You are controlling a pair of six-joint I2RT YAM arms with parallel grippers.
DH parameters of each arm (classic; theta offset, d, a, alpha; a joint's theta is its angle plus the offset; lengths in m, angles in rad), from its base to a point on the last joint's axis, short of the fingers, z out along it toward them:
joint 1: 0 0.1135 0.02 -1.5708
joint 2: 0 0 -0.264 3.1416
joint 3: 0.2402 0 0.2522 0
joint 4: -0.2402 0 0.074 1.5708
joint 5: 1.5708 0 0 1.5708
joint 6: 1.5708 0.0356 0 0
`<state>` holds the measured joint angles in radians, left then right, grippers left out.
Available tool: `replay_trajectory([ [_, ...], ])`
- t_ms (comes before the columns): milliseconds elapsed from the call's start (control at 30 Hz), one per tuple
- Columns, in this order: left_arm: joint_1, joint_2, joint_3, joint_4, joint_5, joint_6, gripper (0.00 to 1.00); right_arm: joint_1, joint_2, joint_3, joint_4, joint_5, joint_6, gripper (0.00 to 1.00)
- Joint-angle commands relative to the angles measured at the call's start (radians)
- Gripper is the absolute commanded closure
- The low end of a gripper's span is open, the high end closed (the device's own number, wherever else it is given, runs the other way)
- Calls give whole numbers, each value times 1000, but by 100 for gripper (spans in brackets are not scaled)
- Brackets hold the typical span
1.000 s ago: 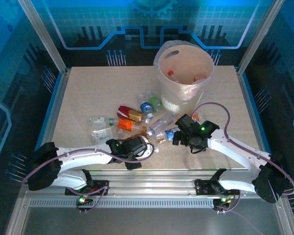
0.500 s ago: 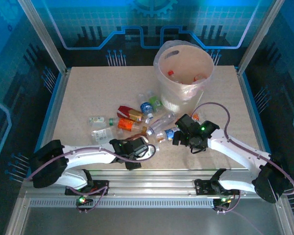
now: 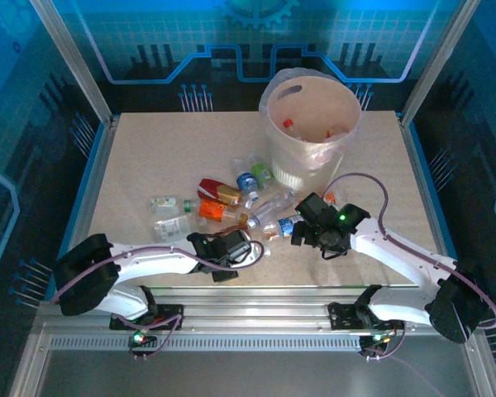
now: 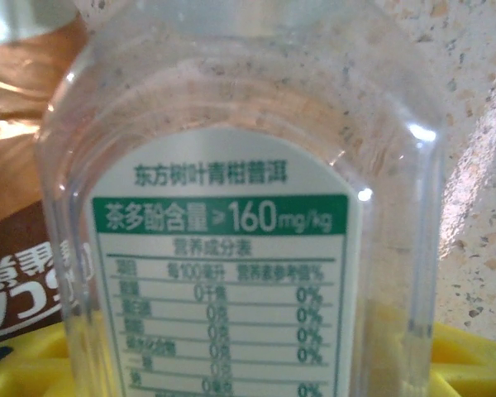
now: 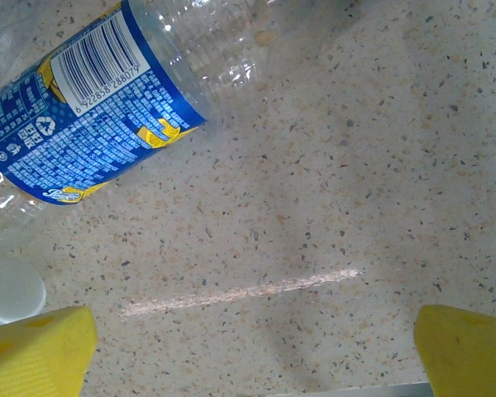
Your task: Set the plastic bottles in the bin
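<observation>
Several plastic bottles [image 3: 223, 203] lie in a loose pile at mid-table, in front of the white bin [image 3: 310, 161], which holds a few more. A clear bottle with a white and green label [image 4: 231, 215] stands between my left gripper's [image 4: 248, 376] yellow fingers [image 4: 25, 364], which are closing in on both its sides. From above, that gripper [image 3: 201, 242] is at the pile's near-left edge. My right gripper [image 5: 252, 347] hangs open over bare table, with a blue-labelled bottle [image 5: 91, 116] just ahead and to its left. In the top view it [image 3: 304, 225] sits near the pile's right end.
A white cap [image 5: 8, 289] lies by my right gripper's left finger. The table's metal rail runs along its near edge. Bare tabletop stretches to the far left [image 3: 149, 149] and to the right of the bin [image 3: 388, 190].
My left gripper's jaws are closing in on the clear bottle, and the arm has shifted slightly down. The right arm has not moved.
</observation>
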<state>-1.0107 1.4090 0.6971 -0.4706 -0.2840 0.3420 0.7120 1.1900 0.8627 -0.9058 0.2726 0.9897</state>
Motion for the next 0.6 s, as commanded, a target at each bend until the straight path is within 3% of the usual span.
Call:
replay_trajectory([
  [0,4,-34,35,-46,-6,-4,52,-14,-12,11,-15,14,-4,0],
  [333,-6,-142,89,-122,11,-17,54,-13,-72,12,19,-18,-51,0],
  [567,-9,-244,124,-49,10,-16,54,-14,-198,61,124,-120,-145,0],
])
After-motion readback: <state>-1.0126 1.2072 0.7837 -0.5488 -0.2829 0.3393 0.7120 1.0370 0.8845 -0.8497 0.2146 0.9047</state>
